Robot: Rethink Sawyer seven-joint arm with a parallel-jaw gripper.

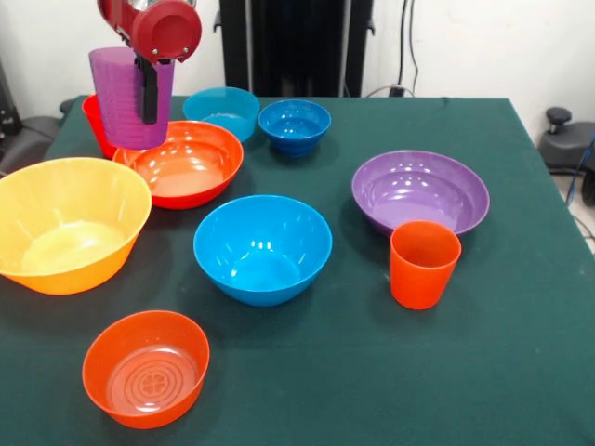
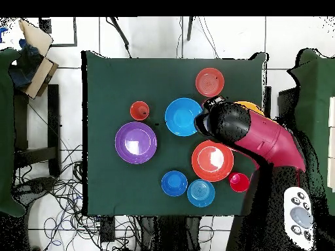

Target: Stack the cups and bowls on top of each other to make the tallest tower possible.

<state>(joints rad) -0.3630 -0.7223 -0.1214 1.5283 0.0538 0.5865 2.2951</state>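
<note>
We see the claw [image 1: 149, 88] clamped on the rim of the purple cup [image 1: 119, 100], one black finger outside the cup wall. The cup hangs upright in the air, on the near side of the orange-red bowl [image 1: 186, 165] and in front of the red cup [image 1: 93, 119]. The big yellow bowl [image 1: 67, 223] sits next to the orange-red bowl on the green tabletop [image 1: 502, 362]. The medium blue bowl [image 1: 262, 249] is in the middle. The wide purple bowl [image 1: 420, 191] has the orange cup [image 1: 424, 264] just in front of it. The small orange bowl [image 1: 145, 368] sits alone at the near side. The teal bowl [image 1: 223, 111] and the small blue bowl [image 1: 294, 124] sit side by side at the far side. Nothing is stacked yet.
</note>
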